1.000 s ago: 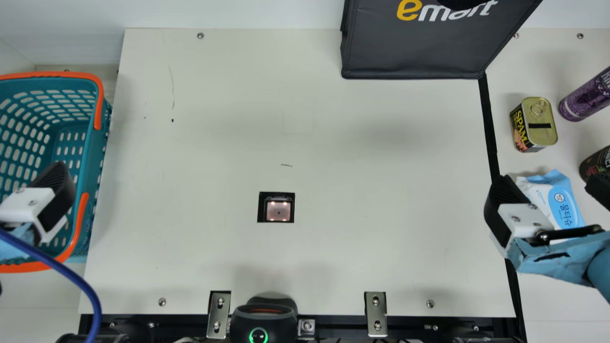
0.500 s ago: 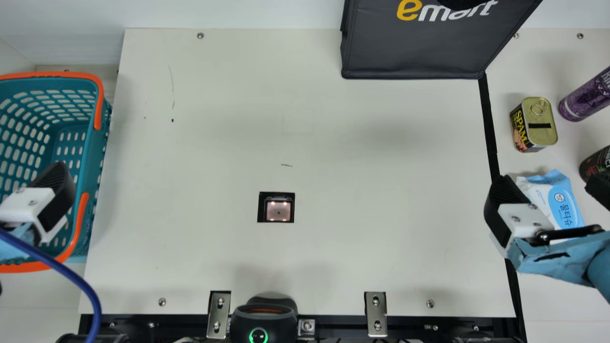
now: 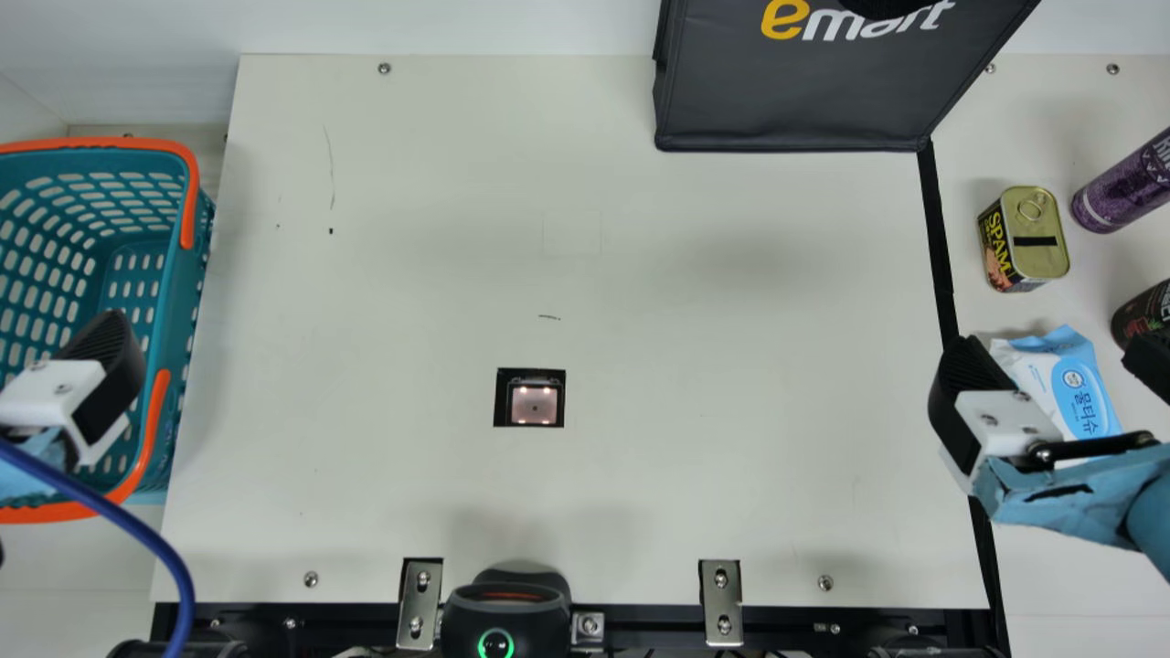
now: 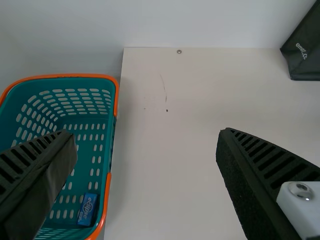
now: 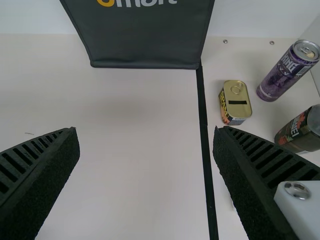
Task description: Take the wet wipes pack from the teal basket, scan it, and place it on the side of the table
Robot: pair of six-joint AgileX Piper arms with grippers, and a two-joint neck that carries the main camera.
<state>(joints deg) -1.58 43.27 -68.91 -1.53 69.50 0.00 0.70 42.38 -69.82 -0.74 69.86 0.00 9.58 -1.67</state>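
Clock reference: centre of the main view, 12 at the far side. At 9 o'clock, the teal basket (image 3: 160, 315) with orange handles; inside it, in the left wrist view, a small blue box (image 4: 87, 209). The left gripper (image 3: 99, 366) is positioned over the basket, fingers set wide apart. A blue cable (image 3: 119, 521) runs at 8 o'clock. Just off centre toward 7, the black-framed scanner window (image 3: 535, 405); at 6, a black device (image 3: 507, 612) with a green-lit ring. At 1, the black bag (image 3: 786, 100). At 3, the wet wipes pack (image 3: 1083, 388) lies on the side of the table beyond the black strip (image 3: 937, 238), partly hidden by the right gripper (image 3: 1051, 366), whose fingers are spread wide. Between 2 and 3: the SPAM can (image 3: 1037, 228), then the purple can (image 3: 1120, 187). At 3, near the pack: the dark can (image 3: 1143, 320).
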